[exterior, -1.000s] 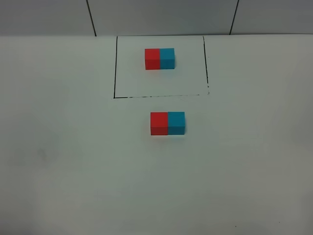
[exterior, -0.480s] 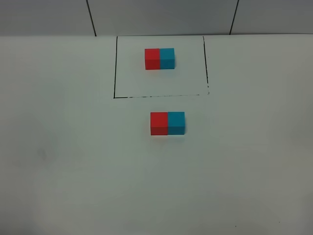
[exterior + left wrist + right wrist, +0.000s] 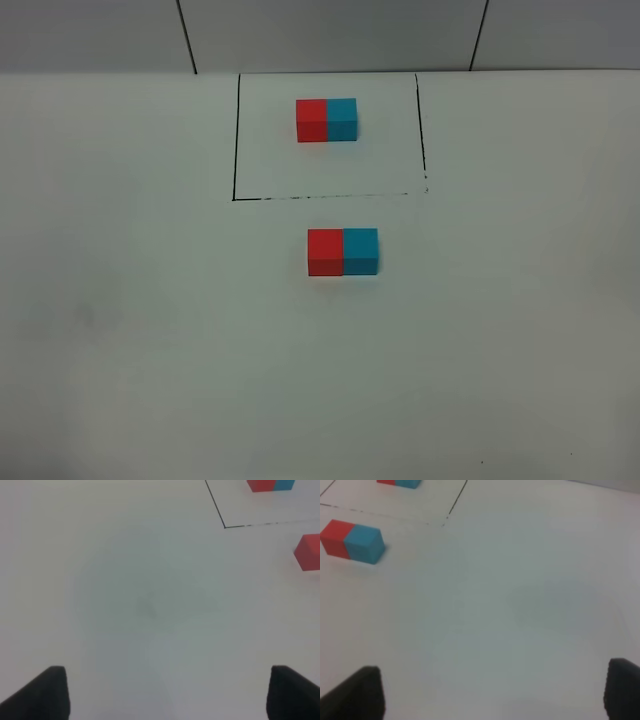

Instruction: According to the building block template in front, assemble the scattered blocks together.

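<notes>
The building block template (image 3: pixel 327 120) is a red-and-cyan bar inside a black drawn rectangle at the far middle of the table. Below that frame the loose red cube (image 3: pixel 325 251) and the cyan cube (image 3: pixel 361 251) sit side by side, touching, red on the left. No arm shows in the exterior high view. The left gripper (image 3: pixel 162 692) is open over bare table, with the red cube (image 3: pixel 308 552) off at the picture's edge. Far from the pair, whose cyan cube (image 3: pixel 365 543) shows here too, the right gripper (image 3: pixel 492 692) is open and empty.
The white table (image 3: pixel 150 330) spreads wide around the cubes. A grey wall with dark seams (image 3: pixel 186 35) runs behind its far edge. The frame's corner line (image 3: pixel 225 526) appears in the left wrist view.
</notes>
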Controlling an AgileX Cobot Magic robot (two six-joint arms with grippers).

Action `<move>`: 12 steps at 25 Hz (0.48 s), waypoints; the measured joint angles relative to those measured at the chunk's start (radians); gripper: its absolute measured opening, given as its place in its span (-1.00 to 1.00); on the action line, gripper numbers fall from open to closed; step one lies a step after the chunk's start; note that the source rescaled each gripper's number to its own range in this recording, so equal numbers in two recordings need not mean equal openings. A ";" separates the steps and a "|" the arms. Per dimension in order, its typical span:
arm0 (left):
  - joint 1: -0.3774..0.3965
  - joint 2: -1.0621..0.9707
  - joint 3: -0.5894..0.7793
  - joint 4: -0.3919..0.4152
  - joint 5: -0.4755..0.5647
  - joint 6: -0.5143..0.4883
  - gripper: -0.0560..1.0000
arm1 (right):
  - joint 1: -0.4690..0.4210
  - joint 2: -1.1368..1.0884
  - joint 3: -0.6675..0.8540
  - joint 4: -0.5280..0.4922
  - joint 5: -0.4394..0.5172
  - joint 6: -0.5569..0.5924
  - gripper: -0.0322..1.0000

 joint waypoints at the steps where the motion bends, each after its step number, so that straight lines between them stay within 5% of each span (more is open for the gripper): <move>1: 0.000 0.000 0.000 0.000 0.000 0.000 0.80 | 0.000 0.000 0.000 0.000 0.000 0.000 0.58; 12: 0.000 0.000 0.000 0.000 0.000 0.000 0.80 | 0.000 0.000 0.000 0.000 0.000 0.002 0.58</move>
